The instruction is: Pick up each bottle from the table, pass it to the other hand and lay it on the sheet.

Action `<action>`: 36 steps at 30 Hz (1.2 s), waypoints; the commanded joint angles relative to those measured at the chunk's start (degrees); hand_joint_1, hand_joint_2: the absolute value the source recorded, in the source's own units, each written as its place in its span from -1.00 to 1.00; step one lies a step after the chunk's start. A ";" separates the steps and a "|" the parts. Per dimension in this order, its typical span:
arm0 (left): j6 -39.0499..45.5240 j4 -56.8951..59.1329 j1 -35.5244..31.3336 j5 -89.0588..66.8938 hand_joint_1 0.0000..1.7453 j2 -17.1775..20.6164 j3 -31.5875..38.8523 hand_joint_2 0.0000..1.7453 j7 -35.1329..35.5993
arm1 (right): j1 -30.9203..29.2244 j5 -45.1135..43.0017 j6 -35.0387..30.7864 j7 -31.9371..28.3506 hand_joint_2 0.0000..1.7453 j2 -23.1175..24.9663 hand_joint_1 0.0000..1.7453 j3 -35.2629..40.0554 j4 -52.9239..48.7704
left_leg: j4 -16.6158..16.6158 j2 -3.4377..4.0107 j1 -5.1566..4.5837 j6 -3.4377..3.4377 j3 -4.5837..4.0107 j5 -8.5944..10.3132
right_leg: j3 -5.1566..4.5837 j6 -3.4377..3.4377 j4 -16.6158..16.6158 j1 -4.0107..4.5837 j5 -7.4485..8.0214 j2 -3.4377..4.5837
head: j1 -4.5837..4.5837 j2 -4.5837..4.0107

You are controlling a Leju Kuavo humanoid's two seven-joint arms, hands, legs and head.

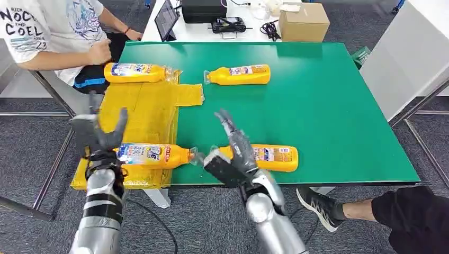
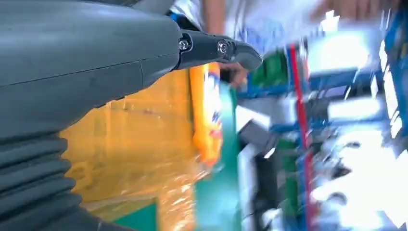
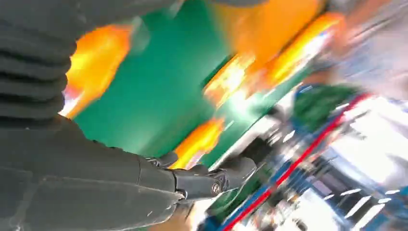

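1. The green table (image 1: 328, 106) is carrying four orange bottles and a yellow sheet (image 1: 148, 114).
2. One bottle (image 1: 133, 72) is lying on the sheet's far edge, and another bottle (image 1: 153, 155) is lying on its near part.
3. A third bottle (image 1: 239, 74) is lying on the bare table, just beside the sheet's far corner.
4. The fourth bottle (image 1: 275, 157) is lying near the table's front edge.
5. The left hand (image 1: 98, 135) is hanging over the sheet, fingers wide, holding nothing.
6. The right hand (image 1: 235, 151) is hanging partly in front of the fourth bottle, fingers spread, holding nothing.
7. A person (image 1: 53, 32) is sitting beside the table's far corner.

Bare green table (image 1: 339, 106) right of bottles; seated person (image 1: 58, 32) probably crowds sheet's (image 1: 148, 111) far-left corner.
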 commanded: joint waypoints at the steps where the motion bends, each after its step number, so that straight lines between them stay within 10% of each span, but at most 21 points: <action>1: -0.84 -8.15 2.35 0.88 -1.00 -2.29 5.54 1.00 -0.17 | -4.75 1.34 0.45 0.32 1.00 -3.95 -1.00 -3.54 4.14 | 0.00 0.01 0.06 -0.07 0.27 -0.11 | 0.29 -0.12 -0.04 0.07 -0.08 0.03 | -0.02 0.00; 19: -4.90 -8.47 14.21 -0.84 -1.00 -2.29 -1.65 1.00 0.55 | -12.55 3.99 10.98 6.89 1.00 -16.74 -1.00 1.44 27.34 | -0.13 -0.17 -0.02 -0.05 0.42 -0.10 | 0.52 -0.10 -0.20 0.02 -0.10 -0.11 | -0.04 0.00; 36: -6.42 -6.93 13.36 -1.46 -1.00 -2.20 -3.18 1.00 0.33 | -11.54 -1.20 14.67 7.25 1.00 -23.63 -1.00 8.80 24.91 | -0.06 -0.18 -0.02 -0.02 0.26 -0.08 | 0.37 -0.06 -0.14 0.02 -0.07 -0.12 | -0.02 0.00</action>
